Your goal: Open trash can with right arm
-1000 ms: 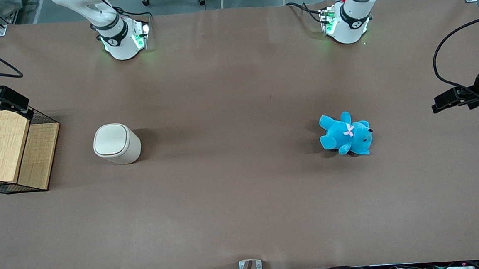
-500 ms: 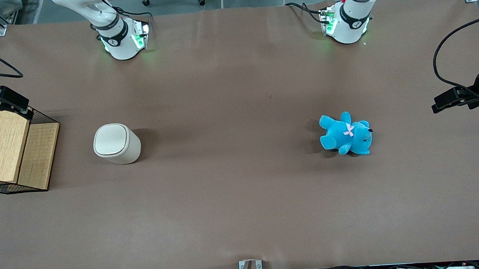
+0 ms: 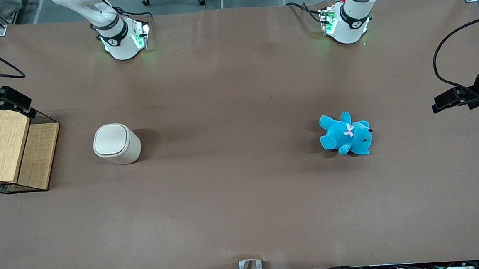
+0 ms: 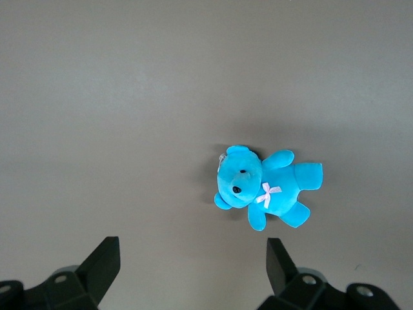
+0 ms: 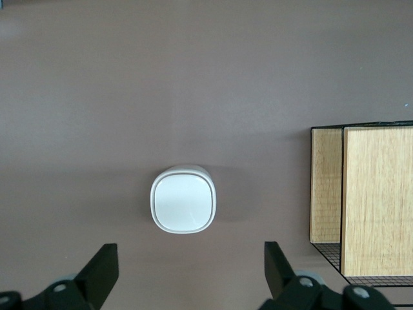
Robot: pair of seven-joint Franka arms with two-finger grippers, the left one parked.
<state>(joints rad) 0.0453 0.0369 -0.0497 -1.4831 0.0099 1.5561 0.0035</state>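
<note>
On the brown table in the front view, the trash can [image 3: 116, 143] stands upright, lid shut, near the wooden box in its wire basket [image 3: 9, 150] and well apart from the blue teddy [image 3: 346, 134]. The right arm [image 3: 106, 24] reaches out of frame. Seen from the right wrist, the gripper [image 5: 191, 274] hangs high above the trash can [image 5: 184, 198], fingers spread wide. I judge it should descend squarely and press the lid's edge, not its centre.
</note>
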